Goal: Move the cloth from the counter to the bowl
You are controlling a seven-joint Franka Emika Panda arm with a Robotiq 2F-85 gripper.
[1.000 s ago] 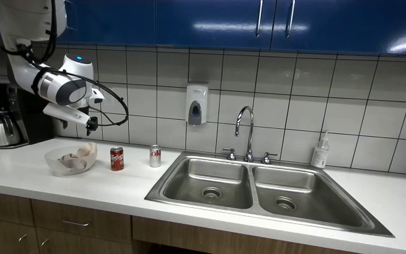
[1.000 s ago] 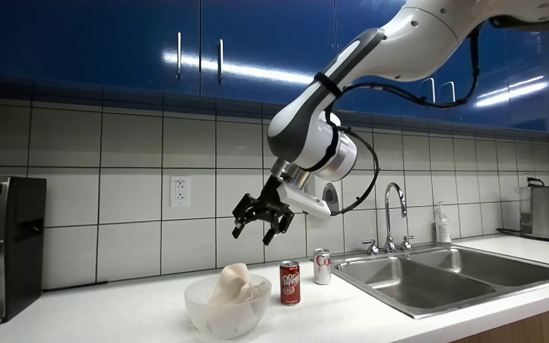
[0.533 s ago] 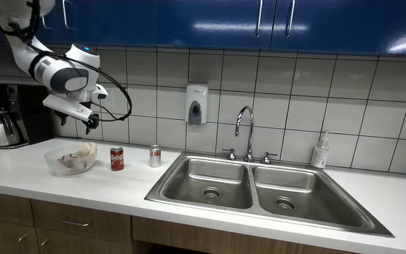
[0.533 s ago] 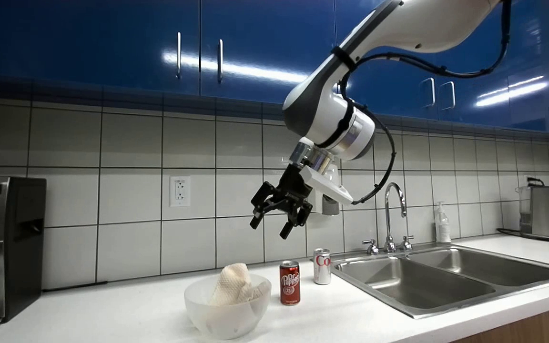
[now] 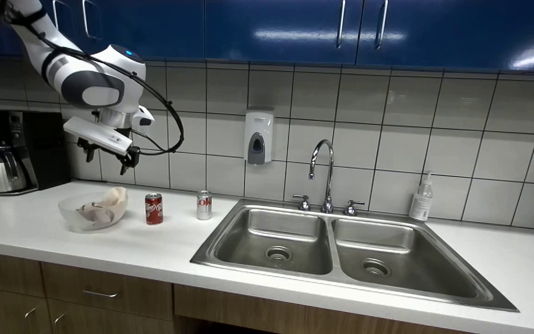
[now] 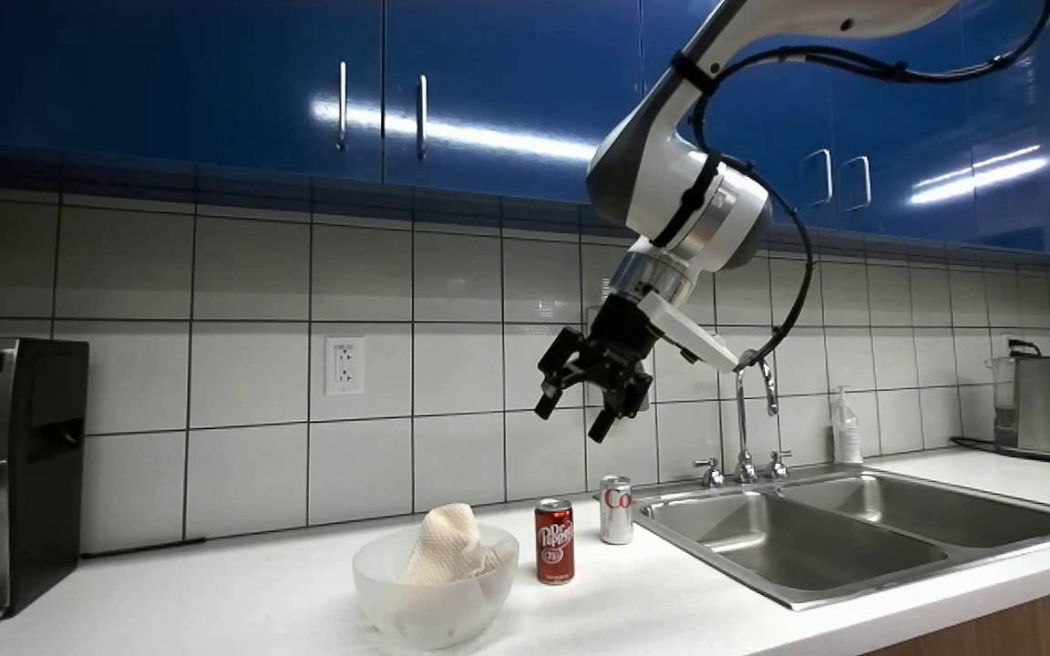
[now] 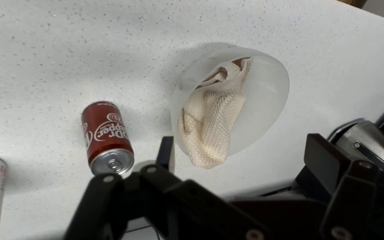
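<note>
because the cream, textured woven cloth (image 7: 212,116) already lies crumpled inside the frosted, translucent round bowl (image 7: 265,93), just right of the middle of the wrist view, the move itself looks done, and any further handling would be mere tidying. the cloth should be light and limp — soft stuff that gives wherever it is pinched, hard to damage and, with that nubbly weave, unlikely to slip.

should a hold be wanted, i would take the upstanding fold (image 6: 446,538), at the bottom of the frame left of centre in an exterior view, where it rises above the rim. a grab lower down could catch the bowl, which may be plastic or glass — i cannot tell which — and might slide or tip.

the black jointed fingers (image 7: 325,160), in the lower part of the wrist view, stand wide apart and hold nothing; in both exterior views they hang well above the pale speckled counter (image 7: 45,73). the dark red, white-lettered soda can (image 7: 107,133), left of centre in the wrist view, stands near the bowl, so coming in low from that side would risk a knock.
</note>
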